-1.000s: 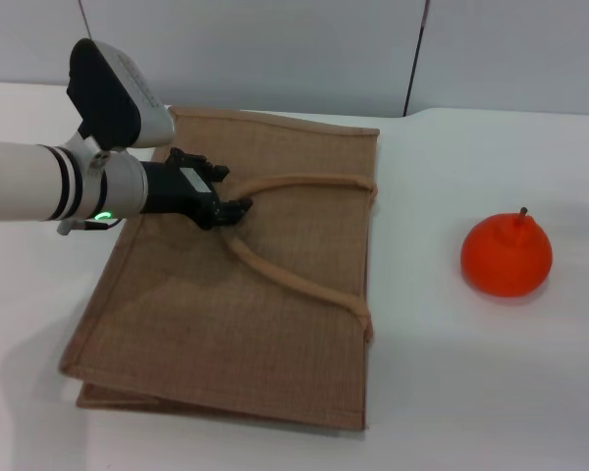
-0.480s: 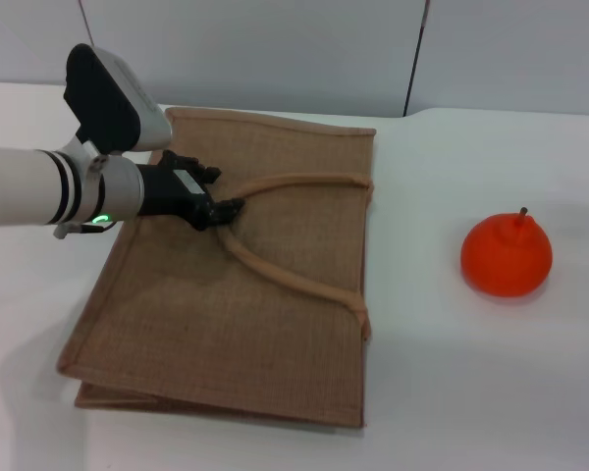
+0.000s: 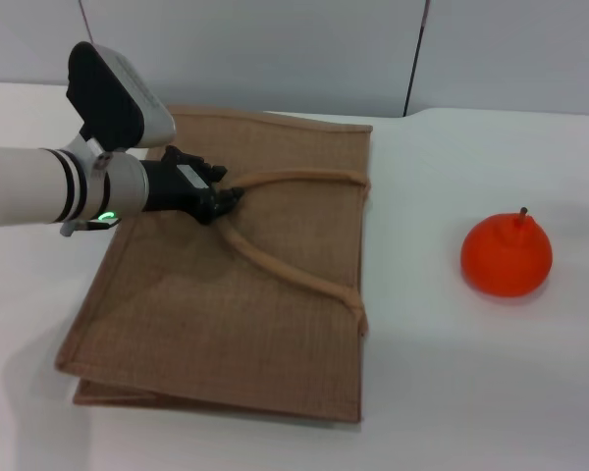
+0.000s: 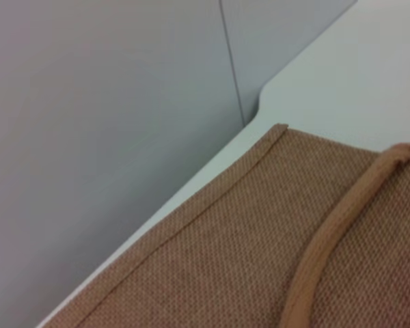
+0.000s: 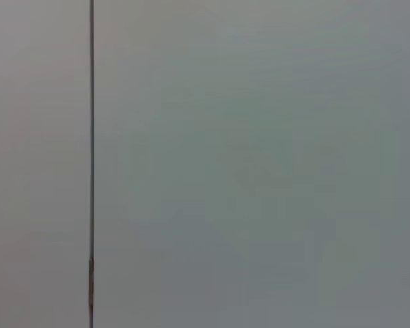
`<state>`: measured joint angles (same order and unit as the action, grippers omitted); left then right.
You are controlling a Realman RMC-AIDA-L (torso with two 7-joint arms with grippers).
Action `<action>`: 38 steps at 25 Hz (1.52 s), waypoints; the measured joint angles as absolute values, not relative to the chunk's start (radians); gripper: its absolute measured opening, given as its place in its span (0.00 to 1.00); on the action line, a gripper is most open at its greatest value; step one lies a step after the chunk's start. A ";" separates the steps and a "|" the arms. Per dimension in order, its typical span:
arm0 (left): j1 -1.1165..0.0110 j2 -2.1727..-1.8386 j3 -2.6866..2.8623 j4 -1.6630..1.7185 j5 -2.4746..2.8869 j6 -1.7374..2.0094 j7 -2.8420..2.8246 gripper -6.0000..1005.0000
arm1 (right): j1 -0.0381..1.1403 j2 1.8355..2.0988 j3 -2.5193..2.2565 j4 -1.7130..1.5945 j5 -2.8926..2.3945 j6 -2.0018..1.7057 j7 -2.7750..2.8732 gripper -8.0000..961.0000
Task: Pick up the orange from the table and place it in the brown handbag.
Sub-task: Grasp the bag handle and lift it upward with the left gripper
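The brown handbag [image 3: 206, 314] lies flat on the white table [image 3: 471, 392], left of centre. Its looped tan handle [image 3: 294, 280] rests on top of it. My left gripper [image 3: 226, 201] is at the bend of that loop, fingers closing on the handle. In the left wrist view the woven bag [image 4: 225, 273] and a stretch of handle [image 4: 328, 253] fill the lower right of the frame close up. The orange [image 3: 506, 255] sits on the table to the right, stem up, well apart from the bag. My right gripper is out of view.
A grey wall panel [image 3: 275, 49] with a dark vertical seam stands behind the table's far edge. The right wrist view shows only that wall [image 5: 260, 171]. Bare tabletop [image 3: 422, 196] lies between the bag and the orange.
My left gripper's fingers have come closer together around the handle loop. The bag's far edge has shifted and buckled slightly. The orange has not moved.
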<state>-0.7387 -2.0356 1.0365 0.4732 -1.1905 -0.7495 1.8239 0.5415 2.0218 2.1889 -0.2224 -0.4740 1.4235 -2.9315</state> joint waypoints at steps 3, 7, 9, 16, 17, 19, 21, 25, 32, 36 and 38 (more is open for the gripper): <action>-0.739 -2.035 1.037 0.473 -1.201 -0.741 1.823 0.40 | 0.541 2.022 2.189 -0.222 -0.474 1.424 -2.931 0.93; -0.739 -2.036 1.037 0.473 -1.204 -0.737 1.819 0.36 | 0.541 2.022 2.189 -0.222 -0.474 1.424 -2.931 0.93; -0.739 -2.036 1.038 0.473 -1.204 -0.736 1.819 0.32 | 0.541 2.022 2.189 -0.222 -0.474 1.424 -2.931 0.93; -0.741 -2.035 1.037 0.486 -1.230 -0.744 1.817 0.17 | 0.541 2.022 2.189 -0.221 -0.472 1.424 -2.931 0.93; -0.742 -2.033 1.038 0.489 -1.239 -0.747 1.817 0.15 | 0.541 2.022 2.189 -0.221 -0.472 1.424 -2.931 0.93; -0.743 -2.031 1.039 0.497 -1.249 -0.754 1.816 0.10 | 0.541 2.022 2.189 -0.221 -0.472 1.424 -2.931 0.93; -0.742 -2.030 1.041 0.505 -1.250 -0.763 1.816 0.04 | 0.541 2.022 2.189 -0.221 -0.473 1.424 -2.931 0.93; -0.741 -2.029 1.040 0.531 -1.251 -0.792 1.816 0.03 | 0.541 2.022 2.189 -0.222 -0.473 1.423 -2.931 0.93; -0.698 -2.028 1.041 0.713 -1.242 -0.934 1.729 0.02 | 0.541 2.022 2.173 -0.223 -0.473 1.414 -2.931 0.93; -0.659 -2.028 1.043 0.837 -1.232 -1.000 1.673 0.02 | 0.544 2.021 2.145 -0.222 -0.474 1.407 -2.931 0.93; -0.644 -2.028 1.044 0.891 -1.229 -1.026 1.653 0.02 | 0.545 2.020 2.140 -0.222 -0.474 1.402 -2.931 0.93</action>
<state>-0.6435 -2.0278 1.0442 0.8914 -1.2290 -1.0260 1.6528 0.5455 2.0205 2.1400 -0.2220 -0.4740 1.4017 -2.9315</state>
